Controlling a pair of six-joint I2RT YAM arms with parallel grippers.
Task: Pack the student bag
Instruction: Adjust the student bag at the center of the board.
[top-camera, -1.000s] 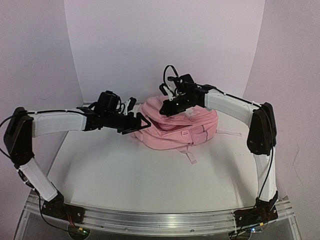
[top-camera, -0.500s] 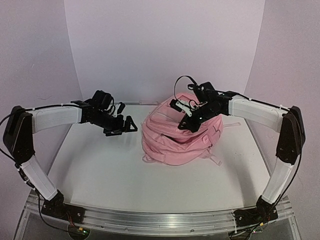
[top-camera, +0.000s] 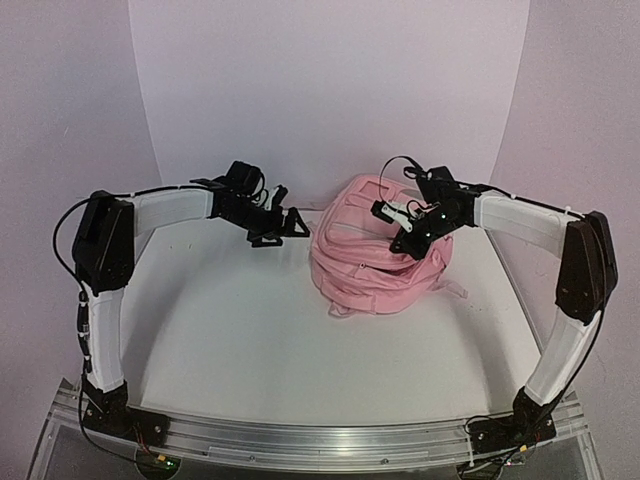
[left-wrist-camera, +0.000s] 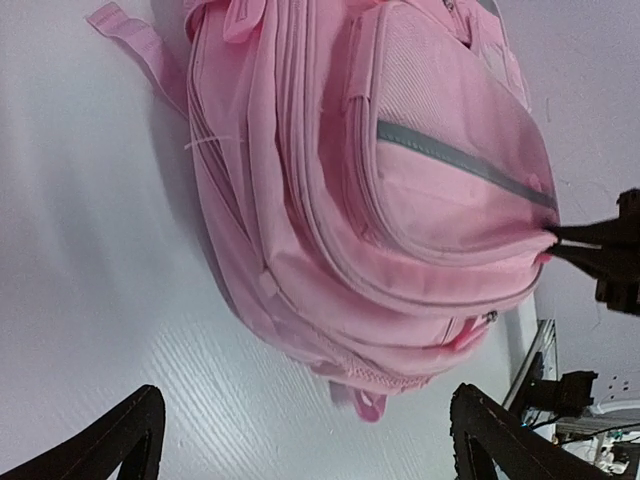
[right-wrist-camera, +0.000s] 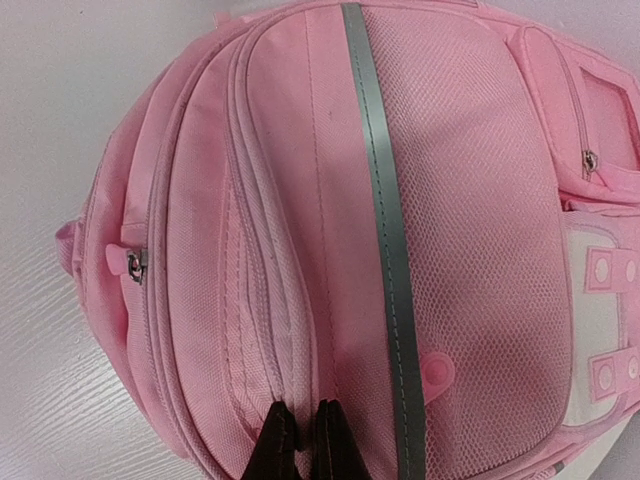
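- Two fingers (right-wrist-camera: 282, 446) of the right gripper (right-wrist-camera: 300, 448) are pressed together, pinching a fold of pink fabric on the student bag (right-wrist-camera: 330, 230), just left of its grey reflective stripe (right-wrist-camera: 385, 250).
- Left wrist view shows that pinch at the bag's right edge, with the fabric drawn to a point at the black tips.
- Left gripper (top-camera: 290, 222) has its fingers wide apart and holds nothing.
- From the top, the bag sits just right of the left gripper's tips, not touching them.
- In the left wrist view the two fingertips sit at the bottom corners. The bag lies ahead of them, with bare white table (left-wrist-camera: 80, 260) in between.
- The bag rests on the table right of centre, near the back wall. It is bulging, with the front pockets facing the right gripper.
- A zip pull (right-wrist-camera: 133, 262) hangs on the bag's left side seam.
- A loose strap (left-wrist-camera: 135, 35) trails onto the table.
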